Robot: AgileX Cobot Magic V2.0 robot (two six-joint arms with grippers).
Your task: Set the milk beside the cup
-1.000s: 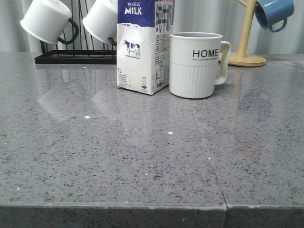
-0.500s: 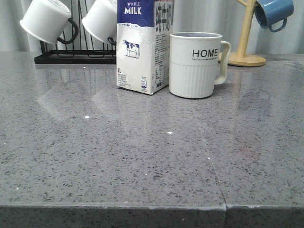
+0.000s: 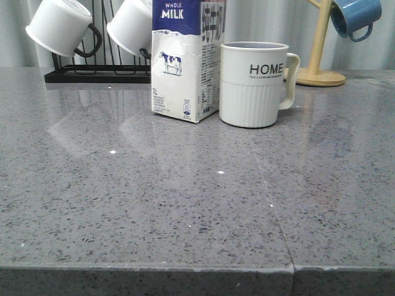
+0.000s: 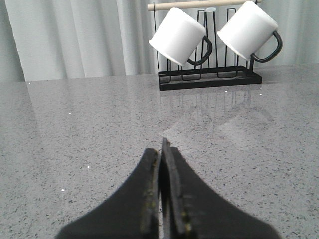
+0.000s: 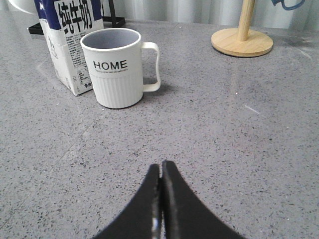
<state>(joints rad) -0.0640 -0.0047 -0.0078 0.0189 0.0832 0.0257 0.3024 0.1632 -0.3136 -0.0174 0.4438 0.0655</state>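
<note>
The milk carton [image 3: 185, 58], white with a dark blue top and a cow picture, stands upright on the grey table, right beside the left side of the white HOME cup [image 3: 254, 84]. Both also show in the right wrist view, the milk [image 5: 70, 42] and the cup [image 5: 118, 67] with its handle turned away from the carton. My right gripper [image 5: 161, 165] is shut and empty, well short of the cup. My left gripper [image 4: 160, 145] is shut and empty over bare table. Neither gripper shows in the front view.
A black rack [image 3: 92, 74] with two plain white mugs [image 3: 58, 24] stands at the back left; it also shows in the left wrist view [image 4: 209, 79]. A wooden stand [image 3: 321, 55] with a blue mug [image 3: 355, 17] is at the back right. The table's front edge [image 3: 197, 269] is near.
</note>
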